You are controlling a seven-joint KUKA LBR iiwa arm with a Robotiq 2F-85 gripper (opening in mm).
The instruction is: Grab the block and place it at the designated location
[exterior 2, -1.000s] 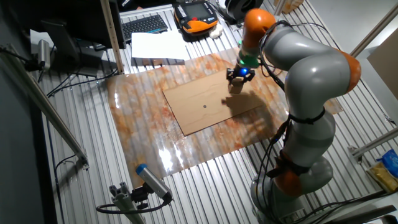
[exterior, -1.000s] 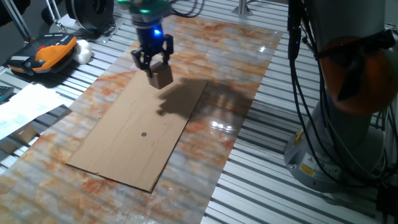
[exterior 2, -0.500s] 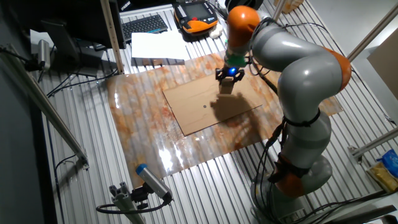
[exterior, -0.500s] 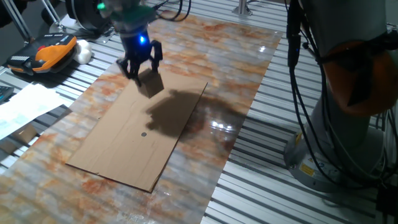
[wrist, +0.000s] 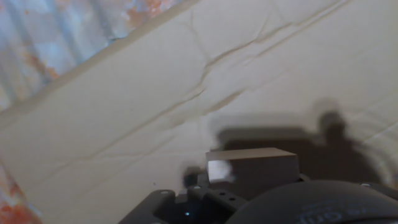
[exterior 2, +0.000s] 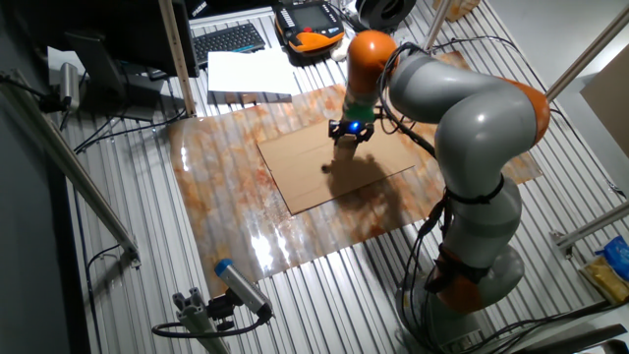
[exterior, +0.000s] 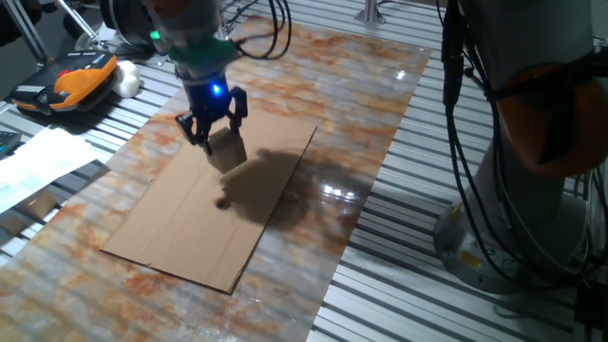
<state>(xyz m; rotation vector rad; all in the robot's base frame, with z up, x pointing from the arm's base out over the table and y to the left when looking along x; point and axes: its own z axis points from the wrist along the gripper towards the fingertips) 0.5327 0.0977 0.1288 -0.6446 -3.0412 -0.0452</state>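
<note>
Marbled orange-grey tabletop (exterior: 361, 123) carries flat brown cardboard (exterior: 171, 228); two-finger gripper (exterior: 217, 142), clamped on tan wooden cube (exterior: 226, 150), hangs just beyond (above) tiny dark dot (exterior: 220, 203).

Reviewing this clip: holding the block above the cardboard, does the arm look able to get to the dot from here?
Probably yes: the gripper holds the block above the cardboard, near the dot, with only bare cardboard between them.

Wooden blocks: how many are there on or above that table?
1. The block is held in the gripper, above the cardboard sheet near its middle. No other shows, though the arm could hide one.
</note>
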